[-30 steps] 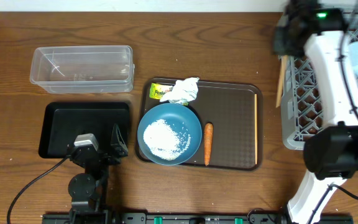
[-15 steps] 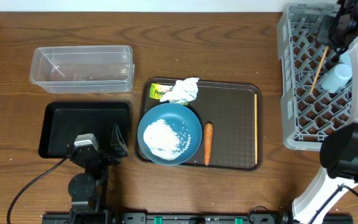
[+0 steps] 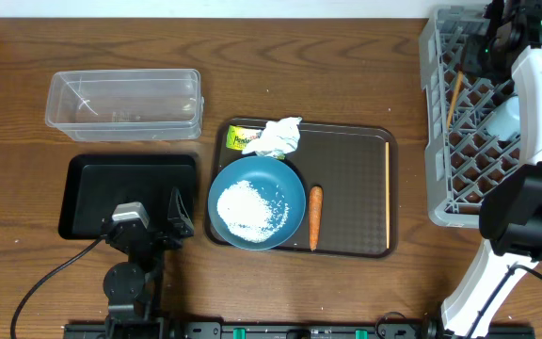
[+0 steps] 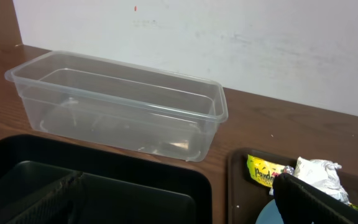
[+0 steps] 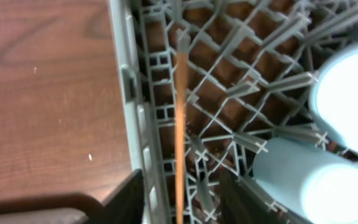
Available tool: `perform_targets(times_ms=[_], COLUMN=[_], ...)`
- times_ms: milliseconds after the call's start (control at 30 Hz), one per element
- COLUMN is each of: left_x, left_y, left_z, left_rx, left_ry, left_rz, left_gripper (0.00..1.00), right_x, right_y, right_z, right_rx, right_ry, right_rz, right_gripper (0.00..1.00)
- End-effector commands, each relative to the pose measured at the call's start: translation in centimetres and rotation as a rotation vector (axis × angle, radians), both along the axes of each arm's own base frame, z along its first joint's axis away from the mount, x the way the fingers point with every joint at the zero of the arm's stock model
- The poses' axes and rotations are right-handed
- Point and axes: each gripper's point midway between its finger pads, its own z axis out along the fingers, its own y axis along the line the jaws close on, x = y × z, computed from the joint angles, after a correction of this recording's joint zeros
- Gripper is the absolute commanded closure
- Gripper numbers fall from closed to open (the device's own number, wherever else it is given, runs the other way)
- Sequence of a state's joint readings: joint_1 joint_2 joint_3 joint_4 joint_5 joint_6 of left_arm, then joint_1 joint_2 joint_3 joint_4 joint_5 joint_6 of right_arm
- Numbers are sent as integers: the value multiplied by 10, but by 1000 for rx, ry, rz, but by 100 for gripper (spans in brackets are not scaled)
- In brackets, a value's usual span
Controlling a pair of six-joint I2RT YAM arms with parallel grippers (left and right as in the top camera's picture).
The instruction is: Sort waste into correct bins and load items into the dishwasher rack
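Note:
My right gripper [image 3: 493, 36] [image 5: 182, 182] is over the far left part of the grey dishwasher rack [image 3: 438, 141] [image 5: 143, 124]. Its fingers are apart, with a wooden chopstick [image 3: 454, 94] [image 5: 180, 118] lying between them on the lattice. A white cup [image 3: 506, 118] [image 5: 300, 183] and the rim of a pale bowl [image 5: 353, 102] sit in the rack. The second chopstick [image 3: 388, 193] lies on the brown tray's right edge. The dark-blue plate [image 3: 290, 193] holds rice [image 3: 250, 205]. The carrot [image 3: 314, 217], napkin [image 3: 278, 137] [image 4: 319, 174] and wrapper [image 3: 242, 139] [image 4: 263, 171] are on the tray. My left gripper [image 3: 153, 215] [image 4: 176, 183] is open over the black tray [image 3: 87, 179] [image 4: 135, 180].
The clear tub [image 3: 125, 104] [image 4: 123, 112] stands behind the black tray, both left of the brown serving tray [image 3: 351, 169]. The rack fills the right edge of the table. A pale wall rises behind the tub in the left wrist view.
My right gripper carried the chopstick from outside the rack's left side in over the rack, and the chopstick now lies along the rack's left part. The left arm has not moved.

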State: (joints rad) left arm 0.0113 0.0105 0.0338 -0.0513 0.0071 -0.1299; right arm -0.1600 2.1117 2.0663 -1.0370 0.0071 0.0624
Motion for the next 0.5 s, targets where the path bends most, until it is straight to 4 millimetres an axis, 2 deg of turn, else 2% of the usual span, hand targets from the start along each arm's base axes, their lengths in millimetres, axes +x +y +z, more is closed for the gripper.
perform_targets(times_ms=[0,67,233,333,467], left_x=[0,0,0,0,0], left_y=[3,3,3,3,3], left_z=[-18,-18,-18,-18,-18], left_rx=[8,8,8,8,8], left_ry=[43,43,43,43,43], left_rz=[16,16,16,17,16], left_gripper=[2,2,2,2,2], right_x=[0,-3,-19,-39,-67], right_y=[15,24,52,70,107], right_z=[7,13,35,46,44], right_rx=[17,37,112,183,312], right_ry=[-8,-8,-14,16,118], right_rz=[43,61,118,111,175], right_gripper=[47,42,39,37,37])
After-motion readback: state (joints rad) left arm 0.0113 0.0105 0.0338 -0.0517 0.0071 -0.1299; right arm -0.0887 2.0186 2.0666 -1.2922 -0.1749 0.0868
